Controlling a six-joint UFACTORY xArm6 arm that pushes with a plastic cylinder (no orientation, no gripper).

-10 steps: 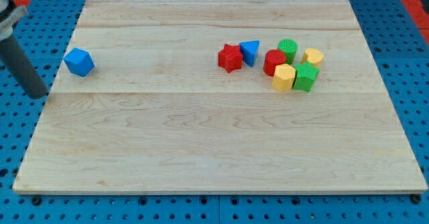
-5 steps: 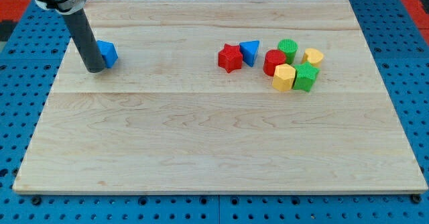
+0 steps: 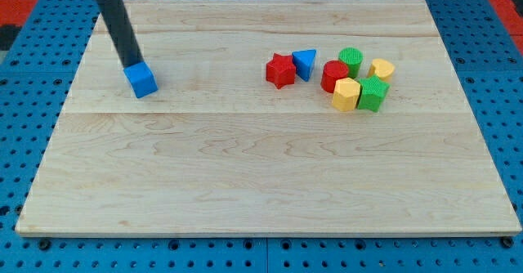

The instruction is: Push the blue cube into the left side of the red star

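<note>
The blue cube (image 3: 141,80) lies on the wooden board (image 3: 261,167) at the view's left. My tip (image 3: 131,64) stands right at the cube's upper-left corner, touching or nearly touching it. The red star (image 3: 280,70) lies well to the right of the cube, near the board's middle top, with a wide gap between them.
A blue triangle (image 3: 305,62) touches the red star's right side. Further right sits a tight cluster: a red cylinder (image 3: 333,76), a green cylinder (image 3: 350,59), two yellow blocks (image 3: 346,94) (image 3: 382,69) and a green block (image 3: 373,94).
My tip came in from the board's left edge, reached the blue cube and pushed it to the right and slightly down. The tip now stands above-left of the cube. Other blocks have not moved.
</note>
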